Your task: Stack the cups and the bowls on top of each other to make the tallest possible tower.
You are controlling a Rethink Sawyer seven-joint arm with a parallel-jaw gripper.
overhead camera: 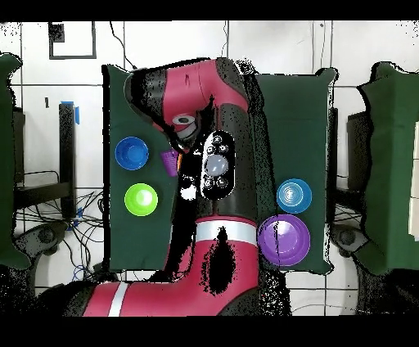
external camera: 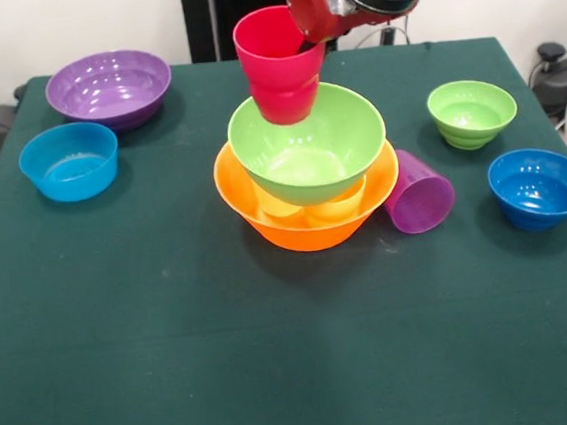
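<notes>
Front view shows the tower (external camera: 305, 175); overhead, the arm (overhead camera: 209, 164) hides it.

cup (external camera: 281, 64) over nested bowls (external camera: 307, 142) centre | toppled cup (external camera: 420, 192) just right

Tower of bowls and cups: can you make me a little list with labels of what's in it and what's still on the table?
bottom: large orange bowl
inside it: yellow cups, partly hidden
next up: large green bowl
top: red-pink cup, at the arm's end above the green bowl
beside tower: purple cup, lying on its side
still loose: large purple bowl, two blue bowls, small green bowl
pincer: hidden
</notes>
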